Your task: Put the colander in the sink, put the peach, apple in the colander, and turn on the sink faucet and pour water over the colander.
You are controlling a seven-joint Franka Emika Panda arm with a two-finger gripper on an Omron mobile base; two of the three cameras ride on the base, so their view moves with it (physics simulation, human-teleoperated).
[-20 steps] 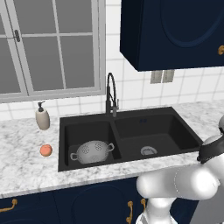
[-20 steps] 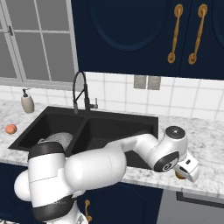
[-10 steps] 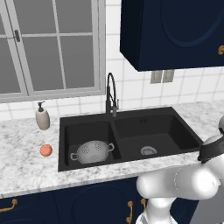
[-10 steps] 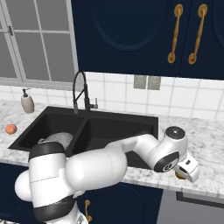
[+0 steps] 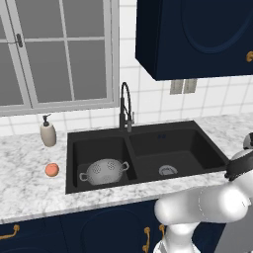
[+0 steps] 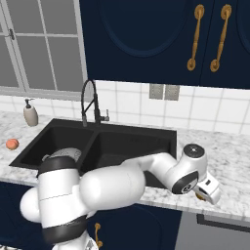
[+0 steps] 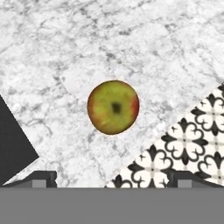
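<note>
**Fingers over apple, colander set**

Gripper (image 7: 112, 179) fingers spread wide, holding nothing, centred above the apple (image 7: 113, 107) on the marble surface (image 7: 65, 52) near its front edge, lined up for a top grab. Colander (image 5: 104, 171) sits in the sink (image 5: 197, 143) left basin; peach (image 5: 52, 169) waits left of it.

Manipulator body: glossy white shell, dark joints.
Links are thick, rounded white casings separated by dark grey to black joint bands. One round joint cap carries a dark disc with a grey centre. The gripper (image 7: 112, 180) has small dark finger tips (image 7: 43, 178) with grey square pads.
</note>
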